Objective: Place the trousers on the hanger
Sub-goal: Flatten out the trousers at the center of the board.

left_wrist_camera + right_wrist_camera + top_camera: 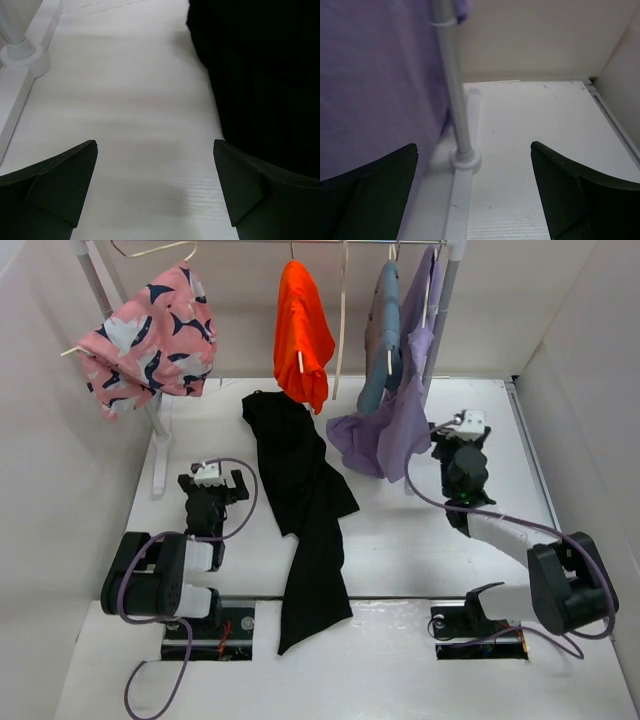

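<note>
The black trousers lie crumpled lengthwise on the white table between the two arms, waist end far, legs reaching the near edge. In the left wrist view their fabric fills the right side. A bare pale beige hanger hangs edge-on from the rail between the orange and blue-grey garments. My left gripper is open just left of the trousers, with only bare table between its fingers. My right gripper is open and empty beside the purple garment, facing the rack's post.
The rack holds a pink patterned garment, an orange one, a blue-grey one and a purple one. The rack posts' feet stand on the table. White walls enclose the table.
</note>
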